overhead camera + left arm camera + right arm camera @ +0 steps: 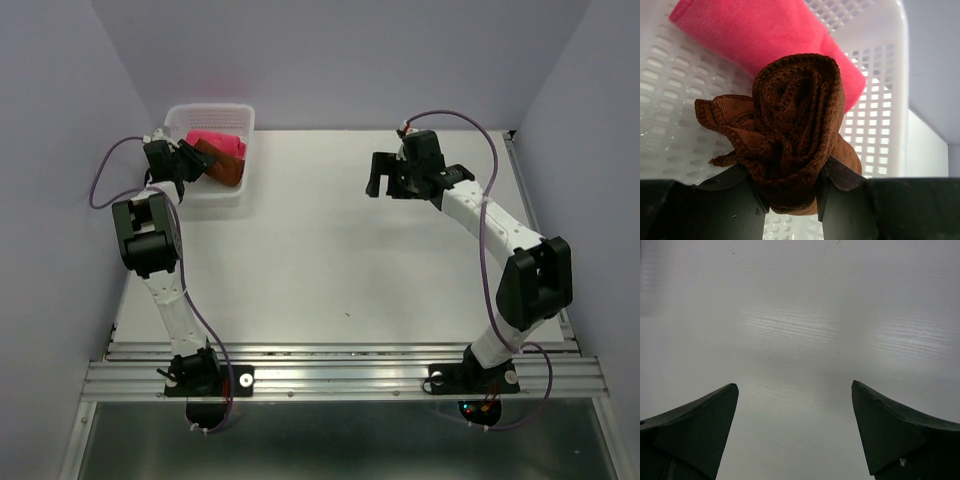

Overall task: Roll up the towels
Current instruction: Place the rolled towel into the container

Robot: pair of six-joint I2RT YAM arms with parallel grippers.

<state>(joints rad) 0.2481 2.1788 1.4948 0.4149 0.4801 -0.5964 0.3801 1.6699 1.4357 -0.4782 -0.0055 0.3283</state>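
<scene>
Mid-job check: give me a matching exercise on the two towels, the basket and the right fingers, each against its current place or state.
Things
1. rust-brown rolled cloth towel
2. bright pink cloth towel
3. white perforated plastic basket
4. right fingers

Places and states
A. spread wide above the bare table
B. pinched between the left fingers
C. sits at the table's far-left corner
D. lies unheld inside the basket

Pairs: 1-B, 2-D, 3-C, 4-A

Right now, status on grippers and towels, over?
Left gripper shut on rolled brown towel at basket. Right gripper open, empty, above table. Pink towel in basket. Nothing blocking.
</scene>
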